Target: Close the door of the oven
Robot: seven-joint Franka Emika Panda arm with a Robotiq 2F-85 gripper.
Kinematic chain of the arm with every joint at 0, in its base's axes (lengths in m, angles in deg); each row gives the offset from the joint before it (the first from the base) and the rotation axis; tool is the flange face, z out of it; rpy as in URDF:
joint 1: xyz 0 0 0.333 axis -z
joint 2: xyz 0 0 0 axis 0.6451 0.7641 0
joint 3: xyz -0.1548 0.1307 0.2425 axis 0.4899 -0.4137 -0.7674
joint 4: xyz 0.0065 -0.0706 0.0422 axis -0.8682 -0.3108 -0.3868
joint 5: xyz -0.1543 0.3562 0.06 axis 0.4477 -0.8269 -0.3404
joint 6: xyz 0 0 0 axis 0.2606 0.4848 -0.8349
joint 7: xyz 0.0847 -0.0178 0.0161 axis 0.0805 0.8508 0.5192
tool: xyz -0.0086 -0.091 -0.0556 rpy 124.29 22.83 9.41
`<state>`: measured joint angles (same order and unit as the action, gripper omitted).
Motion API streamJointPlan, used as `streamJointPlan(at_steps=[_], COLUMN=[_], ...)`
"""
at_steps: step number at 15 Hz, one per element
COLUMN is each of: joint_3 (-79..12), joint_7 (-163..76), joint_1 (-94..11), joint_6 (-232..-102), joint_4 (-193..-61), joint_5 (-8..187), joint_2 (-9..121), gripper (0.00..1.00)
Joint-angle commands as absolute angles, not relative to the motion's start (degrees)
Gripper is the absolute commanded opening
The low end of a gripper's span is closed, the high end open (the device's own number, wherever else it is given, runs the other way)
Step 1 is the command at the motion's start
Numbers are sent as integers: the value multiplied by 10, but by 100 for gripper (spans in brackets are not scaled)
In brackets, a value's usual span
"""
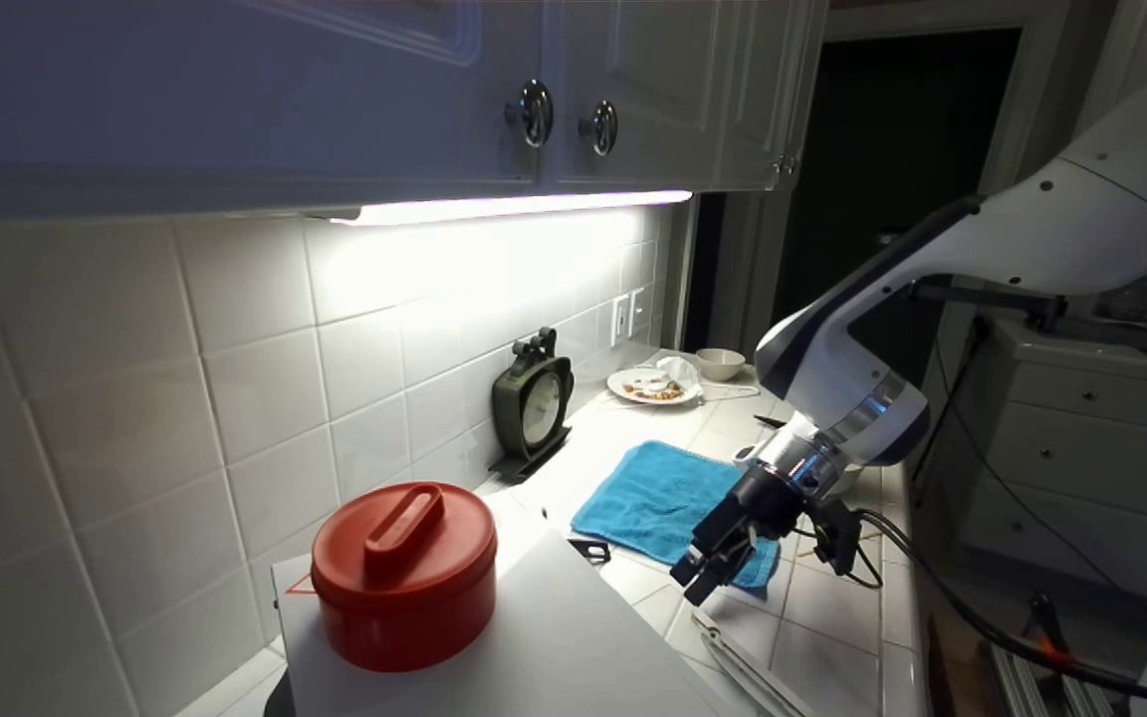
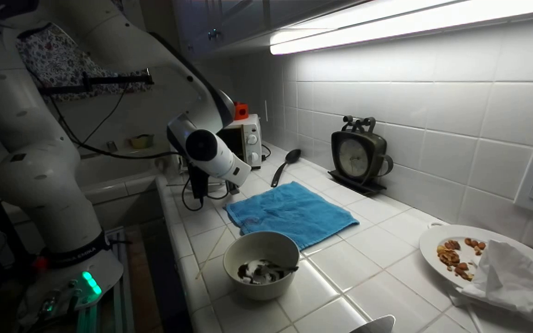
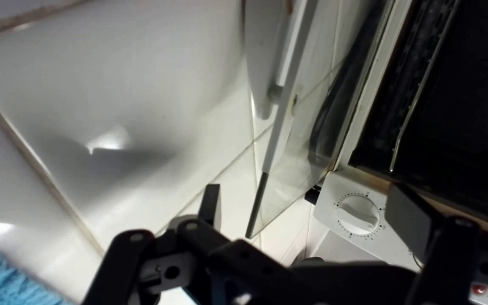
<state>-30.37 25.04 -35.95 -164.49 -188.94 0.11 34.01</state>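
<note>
The oven is a white toaster oven (image 1: 573, 637), seen from above in an exterior view; its front with knobs (image 2: 251, 138) shows beside my arm in an exterior view. Its glass door (image 3: 288, 186) hangs open, folded down low over the counter. The door's front edge with its handle (image 1: 748, 667) points out over the tiles. In the wrist view the dark oven cavity (image 3: 451, 106) and a dial (image 3: 357, 214) are visible. My gripper (image 1: 698, 581) is open and empty, just above the door's outer edge. In the wrist view the door's corner lies between the fingers (image 3: 311, 212); I cannot tell whether they touch it.
A red lidded pot (image 1: 406, 588) stands on the oven. A blue towel (image 2: 289, 210) lies on the counter near the gripper. A dark clock (image 2: 358, 155) stands by the wall. A black spoon (image 2: 286, 166), a bowl (image 2: 261, 266) and a plate of nuts (image 2: 433, 240) are on the counter.
</note>
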Motion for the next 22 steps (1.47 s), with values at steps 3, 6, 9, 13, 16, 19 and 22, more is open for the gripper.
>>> streamJointPlan(at_steps=[3,6,9,13,16,19,22], joint_3=[-319,-324,-328,-332,-335,-341,-349], joint_7=[277,284,288,280,279,270,257], joint_1=[-360,-362,-363,-366,-369,-374,-380], joint_6=[-1625,-1618,-1612,-1612,-1613,-1616,-1616], joint_4=[-1855,-1843,-1832,-1820,-1815,-1808,-1802], joint_5=[-36,-44,-50,-45,-45,-39,-31], joint_2=[388,400,405,404,402,395,389], gripper=[100,100,100,100,100,100,100])
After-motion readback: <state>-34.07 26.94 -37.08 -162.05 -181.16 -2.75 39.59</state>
